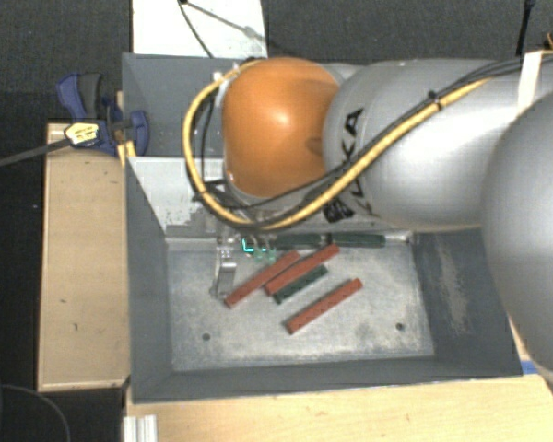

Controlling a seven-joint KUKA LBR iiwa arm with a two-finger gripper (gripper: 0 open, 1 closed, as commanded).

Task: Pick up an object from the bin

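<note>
— Five bars is our count on the floor of the grey bin (295, 350). Do we agree?

— We do. Three lie bunched just left of the middle, all slanting up to the right. There is a long brown-red bar (258, 282), then a second brown-red bar (304, 267) just beside it. A dark green bar (309, 282) is tucked against that second one's lower edge.

— And the other two?

— A lone red bar (324, 304) lies a little apart from the bunch, toward the front wall, on the same slant. A dark green strip (355, 240) lies along the foot of the back wall, partly under the arm (424, 145).

— Where do we place the gripper (226, 279)?

— Low in the left part of the bin, below the orange cover (272, 122) on the wrist. Its metal tip stands at the lower left end of the long brown-red bar. We cannot say whether it touches the bar or is just beside it.

— Is it open or closed?

— We cannot tell. The cover and the thick silver arm reaching in from the right hide most of it. The long brown-red bar itself lies flat on the bin floor.

— Anything else near it?

— A yellow cable (198, 127) loops round the left side of the cover and runs back along the arm. A small green light (249, 245) glows just above the bar's upper half.
</note>
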